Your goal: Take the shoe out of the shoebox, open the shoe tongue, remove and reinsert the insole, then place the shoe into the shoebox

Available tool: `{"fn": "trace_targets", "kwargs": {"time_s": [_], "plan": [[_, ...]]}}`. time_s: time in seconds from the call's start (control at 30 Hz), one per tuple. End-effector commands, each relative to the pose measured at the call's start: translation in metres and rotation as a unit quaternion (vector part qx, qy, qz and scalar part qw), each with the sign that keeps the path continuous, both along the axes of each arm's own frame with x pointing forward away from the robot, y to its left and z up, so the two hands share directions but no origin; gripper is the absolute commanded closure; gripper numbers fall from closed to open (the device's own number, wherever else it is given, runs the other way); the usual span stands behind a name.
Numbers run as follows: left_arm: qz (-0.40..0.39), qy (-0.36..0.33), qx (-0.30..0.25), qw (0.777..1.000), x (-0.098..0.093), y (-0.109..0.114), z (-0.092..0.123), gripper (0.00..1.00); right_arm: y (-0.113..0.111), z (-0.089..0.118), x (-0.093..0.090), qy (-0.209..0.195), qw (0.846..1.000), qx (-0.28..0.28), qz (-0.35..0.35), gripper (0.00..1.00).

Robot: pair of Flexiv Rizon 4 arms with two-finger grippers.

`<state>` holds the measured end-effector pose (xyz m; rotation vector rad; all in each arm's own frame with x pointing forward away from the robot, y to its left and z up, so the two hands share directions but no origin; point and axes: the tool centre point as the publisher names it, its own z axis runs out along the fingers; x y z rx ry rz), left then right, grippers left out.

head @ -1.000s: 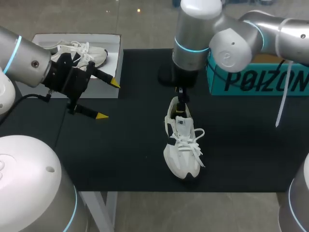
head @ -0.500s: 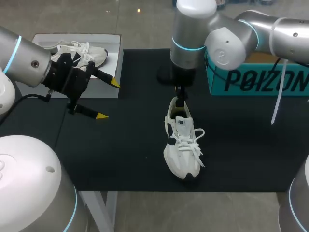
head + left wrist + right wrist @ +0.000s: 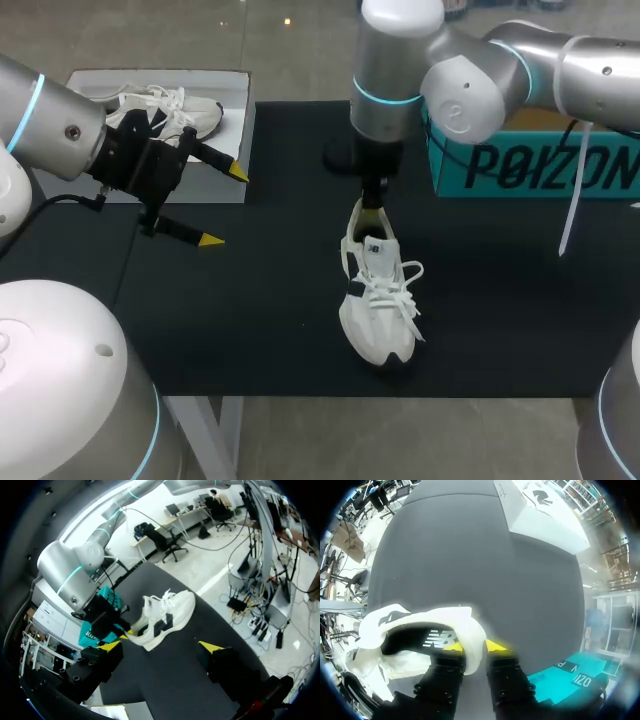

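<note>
A white sneaker (image 3: 376, 300) lies on the black mat (image 3: 270, 300), toe toward the front edge. My right gripper (image 3: 372, 208) comes down on its heel. In the right wrist view the gripper (image 3: 474, 648) is shut on the heel collar (image 3: 472, 630), one finger inside the shoe and one outside. My left gripper (image 3: 225, 206) hangs open and empty over the mat's left side, beside the white shoebox (image 3: 240, 150). From the left wrist view, the left gripper (image 3: 161, 648) faces the sneaker (image 3: 167, 616) from a distance.
The white shoebox holds a second white sneaker (image 3: 165, 108). A teal box (image 3: 540, 165) stands at the back right, behind my right arm. The mat's front edge runs just beyond the sneaker's toe.
My right gripper's fingers have shut onto the sneaker's heel collar, and the arm has shifted slightly left. The left arm has not moved.
</note>
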<state>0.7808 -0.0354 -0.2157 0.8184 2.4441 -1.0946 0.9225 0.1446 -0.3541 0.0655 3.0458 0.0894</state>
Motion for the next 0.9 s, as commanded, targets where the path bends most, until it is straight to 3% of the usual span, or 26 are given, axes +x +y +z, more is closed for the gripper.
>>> {"fn": "trace_targets", "kwargs": {"time_s": [0.03, 0.2, 0.47, 0.9], "plan": [[0.001, 0.0, 0.003, 1.0, -0.001, 0.0, 0.0, 0.0, 0.001, 0.003, -0.006, -0.003, 1.0, 0.0, -0.002, 1.0], [0.001, 0.0, 0.003, 1.0, -0.001, 0.0, 0.0, 0.0, -0.001, 0.02, -0.012, -0.018, 1.0, 0.0, -0.005, 1.0], [0.001, 0.0, 0.003, 1.0, -0.001, 0.0, 0.0, 0.0, -0.008, 0.067, -0.009, -0.054, 0.999, 0.0, -0.006, 1.0], [0.001, 0.0, 0.003, 1.0, -0.001, 0.0, 0.0, 0.0, -0.043, 0.153, 0.036, -0.088, 0.995, -0.01, -0.039, 1.0]]}}
